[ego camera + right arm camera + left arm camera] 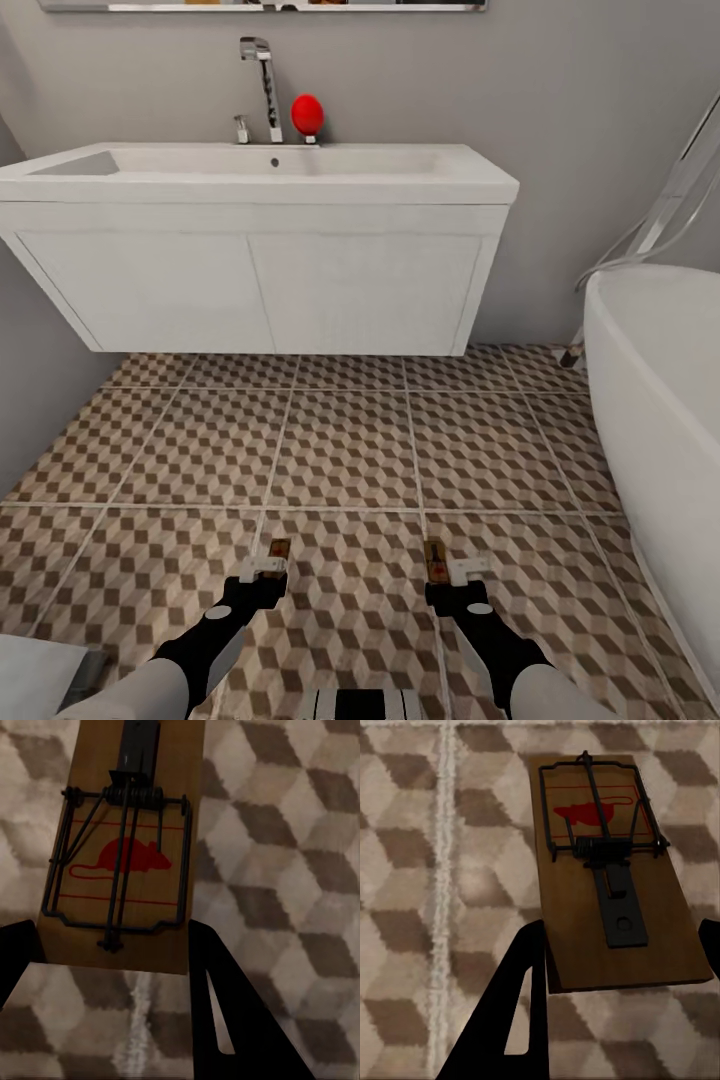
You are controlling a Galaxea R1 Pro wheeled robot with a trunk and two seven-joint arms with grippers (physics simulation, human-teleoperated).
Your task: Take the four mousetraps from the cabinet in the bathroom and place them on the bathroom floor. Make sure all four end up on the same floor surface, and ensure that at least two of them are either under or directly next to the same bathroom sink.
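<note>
Two mousetraps show, each a small tan board with dark wire and a red mouse mark. My left gripper [264,567] is shut on one mousetrap [280,548], whose board sits between the dark fingers [521,997] in the left wrist view, mousetrap [611,881]. My right gripper [456,572] is shut on the other mousetrap [434,557], seen close up as mousetrap [127,847] with a finger [217,1012] beside it. Both hang low over the cube-patterned bathroom floor [350,450]. The wide white sink [250,180] hangs on the wall ahead, about two tile rows beyond the grippers. The cabinet is under the sink.
A chrome tap [262,80] and a red rounded object [307,113] stand on the sink's back edge. A white bathtub [660,390] fills the right side with a hose behind it. A grey wall closes the left. Open tiles lie under the basin.
</note>
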